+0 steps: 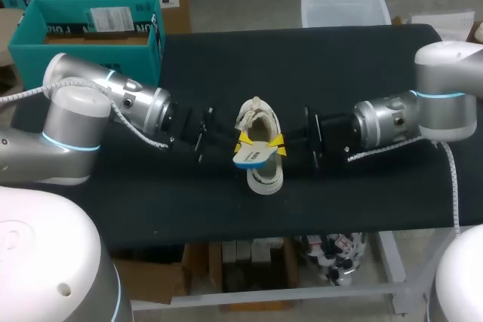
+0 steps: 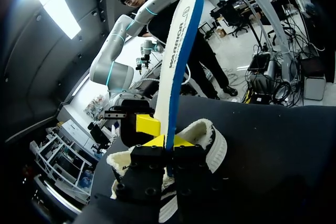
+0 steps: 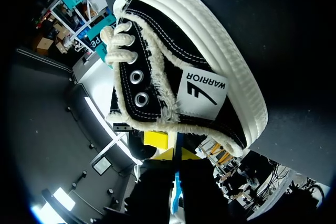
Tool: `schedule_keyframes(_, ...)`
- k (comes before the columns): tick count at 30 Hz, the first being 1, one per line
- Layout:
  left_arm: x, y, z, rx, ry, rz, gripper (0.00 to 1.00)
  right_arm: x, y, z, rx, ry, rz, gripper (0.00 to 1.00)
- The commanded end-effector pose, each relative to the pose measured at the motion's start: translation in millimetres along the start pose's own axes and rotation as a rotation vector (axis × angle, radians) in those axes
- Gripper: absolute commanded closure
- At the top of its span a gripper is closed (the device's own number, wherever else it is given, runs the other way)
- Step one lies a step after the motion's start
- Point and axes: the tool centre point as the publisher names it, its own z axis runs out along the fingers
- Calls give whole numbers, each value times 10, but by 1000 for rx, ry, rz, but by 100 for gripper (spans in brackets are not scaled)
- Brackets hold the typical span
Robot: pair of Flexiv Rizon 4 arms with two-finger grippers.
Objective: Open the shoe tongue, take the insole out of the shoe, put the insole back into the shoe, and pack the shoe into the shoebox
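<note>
left gripper (image 2: 168,142) fingers clamped on insole (image 2: 181,51), held on edge above the shoe (image 1: 266,179) | shoe at table (image 1: 362,58) centre, opening up | right gripper (image 1: 281,147) at shoe's 3 o'clock, left at 9, right also grips insole | shoebox (image 1: 151,39) at 10 o'clock beyond table corner

Silver arms (image 1: 136,103), cyan rings (image 1: 438,96), yellow-tipped black pincers (image 1: 240,145).

Blk/wht shoe (image 1: 266,177), wht insole (image 1: 253,157) w/ blue edge, blk table (image 1: 226,209)
</note>
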Motion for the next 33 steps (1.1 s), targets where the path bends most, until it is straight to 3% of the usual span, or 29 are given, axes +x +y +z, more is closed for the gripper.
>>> schedule_keyframes(1,-53,83,36,10,10,1,100,25,65,16,23,-18,-7,100)
schedule_keyframes(11,-79,174,66,5,47,21,100,31,143,21,27,-77,-36,100)
schedule_keyframes(24,-76,253,105,-6,69,27,100,25,197,1,22,-92,-39,100)
schedule_keyframes(25,-77,252,100,-6,68,27,100,24,182,-2,21,-91,-37,85)
schedule_keyframes(27,-74,248,89,-6,66,27,100,22,139,-5,14,-90,-34,33)
schedule_keyframes(28,-72,248,83,-5,64,26,100,21,114,-8,9,-90,-31,18)
schedule_keyframes(31,-66,242,71,-3,56,25,100,33,20,-7,-8,-90,-34,24)
schedule_keyframes(33,-63,239,68,-2,52,25,100,39,-22,9,-13,-99,-35,51)
